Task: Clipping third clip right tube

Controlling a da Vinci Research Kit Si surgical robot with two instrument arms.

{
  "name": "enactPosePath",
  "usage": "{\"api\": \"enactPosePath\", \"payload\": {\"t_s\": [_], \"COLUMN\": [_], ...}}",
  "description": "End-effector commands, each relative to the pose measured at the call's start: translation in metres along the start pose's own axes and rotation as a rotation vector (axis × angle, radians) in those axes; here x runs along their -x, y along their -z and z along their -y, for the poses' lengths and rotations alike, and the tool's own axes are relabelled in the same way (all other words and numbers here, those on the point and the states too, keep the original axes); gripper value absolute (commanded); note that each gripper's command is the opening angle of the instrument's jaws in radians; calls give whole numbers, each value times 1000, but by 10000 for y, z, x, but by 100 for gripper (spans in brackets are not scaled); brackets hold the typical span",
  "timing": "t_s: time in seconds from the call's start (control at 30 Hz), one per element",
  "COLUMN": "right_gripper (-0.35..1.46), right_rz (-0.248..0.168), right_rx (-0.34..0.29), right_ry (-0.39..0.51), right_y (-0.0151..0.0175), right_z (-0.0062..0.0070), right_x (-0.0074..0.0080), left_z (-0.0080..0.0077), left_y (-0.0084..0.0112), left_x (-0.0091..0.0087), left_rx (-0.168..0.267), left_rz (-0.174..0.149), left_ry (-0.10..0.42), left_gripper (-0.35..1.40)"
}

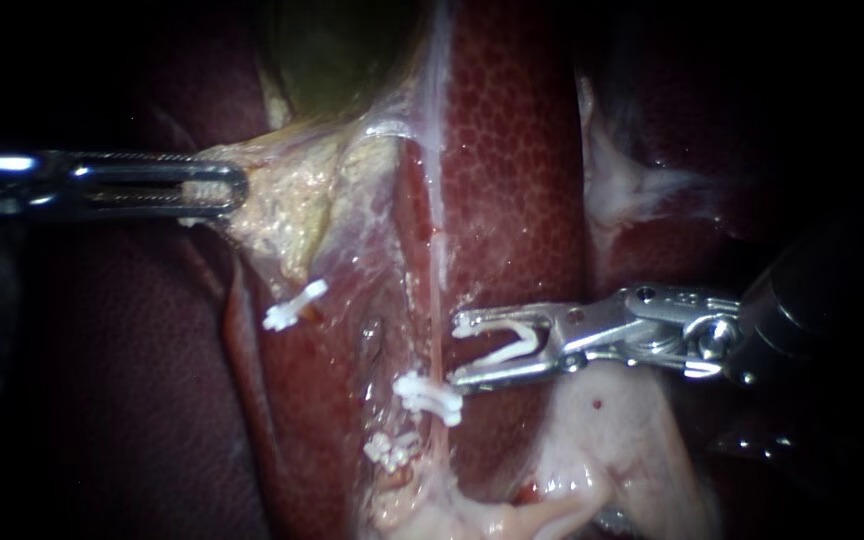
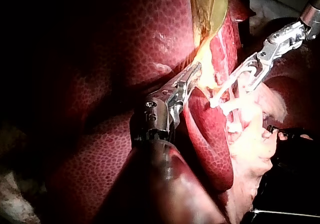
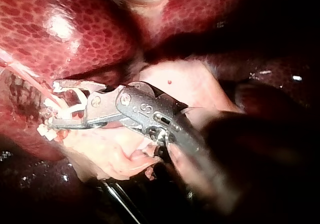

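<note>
With its jaws held wide apart, the slender steel right instrument (image 1: 455, 350) carries a white V-shaped plastic clip (image 1: 514, 345) between them. The thin pale pink right tube (image 1: 439, 270) lies just ahead of the jaw tips, not yet between them, on the mottled dark red liver (image 1: 512, 180). If the jaws were closed here, the tube could be missed or only half caught. The seated white clip (image 1: 430, 395) just below could also be fouled. A pale yellowish membrane (image 1: 282, 210) is gripped by the left instrument (image 1: 237, 190).

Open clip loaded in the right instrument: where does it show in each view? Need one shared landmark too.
Endoscope: clip sits in the right instrument, right of centre, beside the tube.
Left wrist: clip in the right instrument, beyond the left instrument.
Right wrist: clip at the tip of its own instrument.
Landmark: the right instrument shows in all three.
</note>
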Motion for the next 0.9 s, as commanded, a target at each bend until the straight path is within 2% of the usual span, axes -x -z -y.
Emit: {"api": "enactPosePath", "payload": {"t_s": [0.03, 0.43, 0.9], "right_gripper": [42, 48, 49], "right_rz": [0, -6, -64], "right_rx": [0, 11, -1], "right_ry": [-1, -20, -77], "right_y": [-2, -36, -61], "right_z": [0, -2, -5], "right_x": [1, 11, 2], "left_z": [0, 0, 1], "left_y": [0, -1, -3], "left_x": [0, -1, -1], "left_rx": [0, 1, 2], "left_rz": [0, 1, 1], "left_ry": [0, 0, 0], "left_gripper": [-5, -5, -5]}}
